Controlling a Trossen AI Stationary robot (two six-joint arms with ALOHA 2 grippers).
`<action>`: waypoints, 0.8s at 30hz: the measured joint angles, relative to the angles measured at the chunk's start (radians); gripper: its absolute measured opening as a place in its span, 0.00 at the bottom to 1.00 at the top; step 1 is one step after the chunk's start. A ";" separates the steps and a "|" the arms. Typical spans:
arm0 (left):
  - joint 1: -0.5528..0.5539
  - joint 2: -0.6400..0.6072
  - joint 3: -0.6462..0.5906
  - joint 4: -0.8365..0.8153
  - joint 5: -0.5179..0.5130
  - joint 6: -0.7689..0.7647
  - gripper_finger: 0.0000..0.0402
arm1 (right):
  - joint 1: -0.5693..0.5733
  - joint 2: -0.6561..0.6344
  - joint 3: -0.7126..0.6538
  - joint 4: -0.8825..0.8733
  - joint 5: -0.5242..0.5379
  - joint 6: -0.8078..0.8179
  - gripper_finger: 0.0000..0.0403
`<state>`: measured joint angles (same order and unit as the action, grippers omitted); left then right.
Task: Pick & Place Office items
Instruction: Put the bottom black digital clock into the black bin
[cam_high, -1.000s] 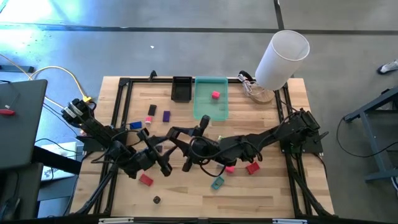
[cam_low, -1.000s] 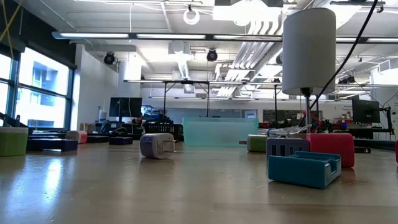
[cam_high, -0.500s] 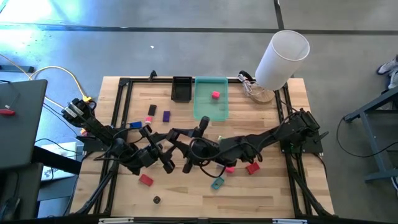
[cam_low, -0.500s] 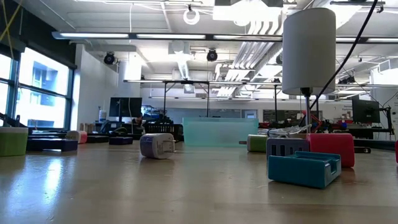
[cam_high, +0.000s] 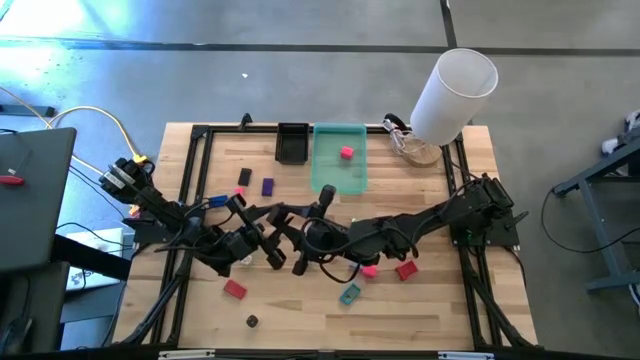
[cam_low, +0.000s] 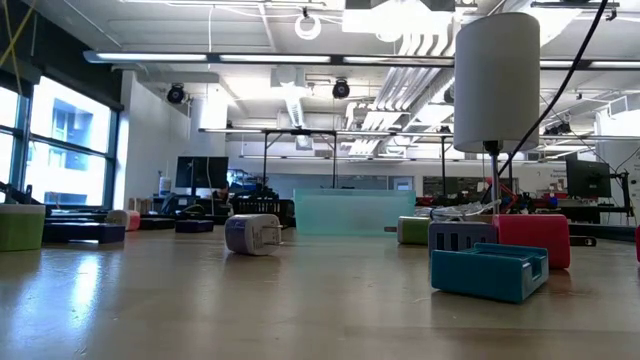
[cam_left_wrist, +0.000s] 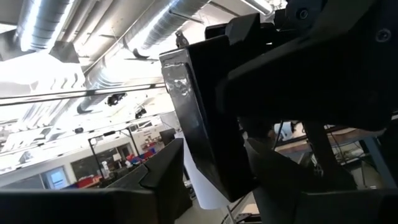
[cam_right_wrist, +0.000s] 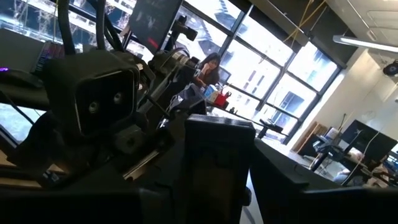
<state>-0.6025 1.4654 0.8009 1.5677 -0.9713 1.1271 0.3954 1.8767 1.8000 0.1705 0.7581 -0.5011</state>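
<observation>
Your wooden table (cam_high: 200, 300) carries a translucent green tray (cam_high: 339, 170) and small black tray (cam_high: 292, 143) at its far edge, beside a white cylinder (cam_high: 452, 95). Loose pieces lie scattered: red block (cam_high: 235, 289), teal piece (cam_high: 350, 293), purple block (cam_high: 268, 186), and what may be a dark clip (cam_high: 252, 321)

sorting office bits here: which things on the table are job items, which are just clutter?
Job items:
- pink piece, in the green tray
- black piece
- purple piece
- red piece
- second red piece
- teal piece

Lying about or fixtures:
- green tray
- black tray
- white cylinder
</observation>
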 joint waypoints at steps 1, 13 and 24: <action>0.000 0.000 0.000 0.000 -0.002 0.000 0.38 | 0.000 0.000 0.000 -0.001 0.000 0.000 0.31; 0.000 0.000 0.002 0.001 -0.012 -0.002 0.14 | 0.003 0.001 0.000 -0.046 -0.031 0.054 0.22; -0.004 0.000 0.002 0.001 -0.084 0.002 0.13 | 0.021 0.001 0.000 -0.033 -0.012 -0.011 0.01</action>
<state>-0.6067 1.4654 0.8031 1.5683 -1.0552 1.1294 0.4159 1.8774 1.8000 0.1373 0.7462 -0.5118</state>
